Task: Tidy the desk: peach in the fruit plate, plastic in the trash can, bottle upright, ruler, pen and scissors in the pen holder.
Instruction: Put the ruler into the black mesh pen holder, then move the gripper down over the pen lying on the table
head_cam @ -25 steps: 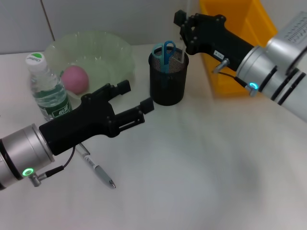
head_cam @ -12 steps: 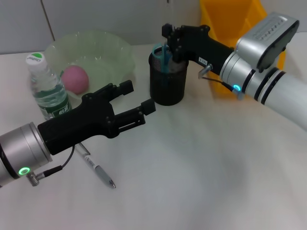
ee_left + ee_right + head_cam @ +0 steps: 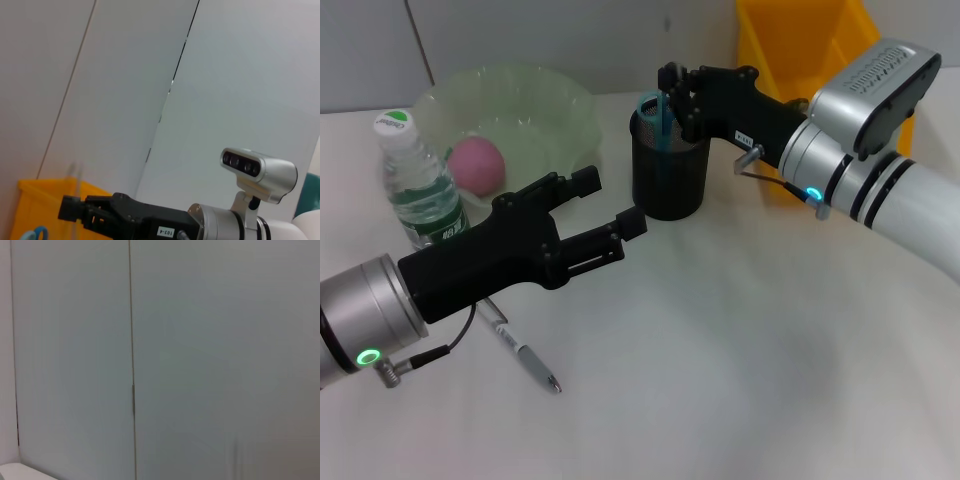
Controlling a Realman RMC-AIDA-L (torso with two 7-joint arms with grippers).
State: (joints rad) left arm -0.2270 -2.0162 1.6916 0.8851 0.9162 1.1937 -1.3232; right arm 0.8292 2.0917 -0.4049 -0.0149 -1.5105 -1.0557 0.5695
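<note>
1. While the right end effector [image 3: 672, 95] is hovering directly over the black mesh pen holder [image 3: 669, 170], it is gripping a clear ruler [image 3: 669, 40], a faint upright strip whose lower end is already inside the holder.
2. Blue-handled scissors [image 3: 654, 108] are already standing in the holder; the ruler is going in just beside those handles.
3. For a clean insertion, the ruler should be kept vertical and lowered inside the rim, clear of the scissor loops, before the fingers let go; releasing high risks it tipping out.
4. The left end effector [image 3: 606, 218] is waiting with fingers spread and empty, high over the counter [image 3: 750, 360] and near the holder.
5. The pen [image 3: 525, 357] is lying on the counter beneath the left arm, not yet collected.
6. The peach [image 3: 477, 165] is sitting in the pale green fruit plate [image 3: 560, 110], and the bottle [image 3: 417, 185] is standing upright beside it.
7. The yellow bin [image 3: 800, 45] is standing behind the right arm; its contents are not visible.
</note>
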